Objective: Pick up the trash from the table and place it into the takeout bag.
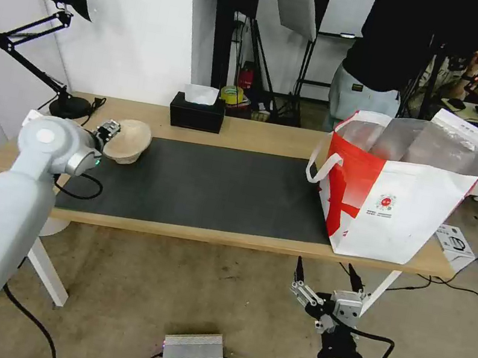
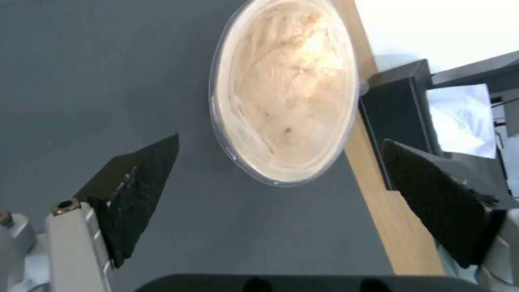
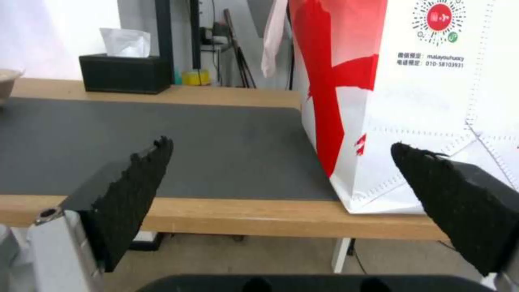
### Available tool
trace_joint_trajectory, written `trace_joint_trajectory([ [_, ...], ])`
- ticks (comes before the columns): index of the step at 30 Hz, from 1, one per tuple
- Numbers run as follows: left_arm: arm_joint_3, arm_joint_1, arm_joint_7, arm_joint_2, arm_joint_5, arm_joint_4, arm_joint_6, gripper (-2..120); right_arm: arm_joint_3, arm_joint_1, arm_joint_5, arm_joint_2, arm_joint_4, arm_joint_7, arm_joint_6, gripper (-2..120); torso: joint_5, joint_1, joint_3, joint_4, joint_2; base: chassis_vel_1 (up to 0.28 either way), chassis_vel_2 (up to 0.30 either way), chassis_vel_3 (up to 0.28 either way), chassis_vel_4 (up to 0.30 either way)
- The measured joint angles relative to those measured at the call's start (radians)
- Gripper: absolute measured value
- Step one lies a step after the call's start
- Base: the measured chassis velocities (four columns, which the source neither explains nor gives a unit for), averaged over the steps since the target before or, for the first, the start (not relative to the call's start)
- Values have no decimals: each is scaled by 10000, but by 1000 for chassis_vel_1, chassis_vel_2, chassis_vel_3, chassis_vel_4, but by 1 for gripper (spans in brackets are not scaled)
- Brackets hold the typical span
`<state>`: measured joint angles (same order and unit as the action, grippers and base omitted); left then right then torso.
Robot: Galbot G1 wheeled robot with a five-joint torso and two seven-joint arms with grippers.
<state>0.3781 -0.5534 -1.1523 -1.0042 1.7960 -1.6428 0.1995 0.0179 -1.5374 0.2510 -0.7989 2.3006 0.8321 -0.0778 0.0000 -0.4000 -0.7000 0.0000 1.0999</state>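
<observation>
At left of the frame the left tool (image 1: 109,131) hangs spread beside the bowl (image 1: 128,140) on the desk (image 1: 246,134), which looks like the reach-in, needing closure next; the right tool (image 1: 325,285) idles spread at bottom.

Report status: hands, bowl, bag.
Left hand open, above beige bowl at mat's left end. Right hand open, low before table. Takeout bag upright, right end. Path clear.
</observation>
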Motion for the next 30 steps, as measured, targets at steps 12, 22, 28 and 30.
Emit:
trace_joint_trajectory([
  [12, -418, 595, 209, -385, -402, 1081, 52, 100, 0, 1, 0, 0, 0, 0, 0, 100, 0, 0, 1, 0, 0, 0, 0, 0, 0],
  [22, -452, 928, 424, -543, -462, 1775, 90, 100, 0, 0, 0, 0, 0, 0, 0, 100, 0, 0, 1, 0, 0, 0, 0, 0, 0],
  [28, -444, 1080, 689, -749, -624, 2315, 131, 100, 0, 0, 0, 0, 0, 0, 0, 100, 0, 0, 1, 0, 0, 0, 0, 0, 0],
  [30, -434, 1079, 738, -783, -642, 2377, 131, 100, 0, 0, 0, 0, 0, 0, 0, 100, 0, 0, 1, 0, 0, 0, 0, 0, 0],
])
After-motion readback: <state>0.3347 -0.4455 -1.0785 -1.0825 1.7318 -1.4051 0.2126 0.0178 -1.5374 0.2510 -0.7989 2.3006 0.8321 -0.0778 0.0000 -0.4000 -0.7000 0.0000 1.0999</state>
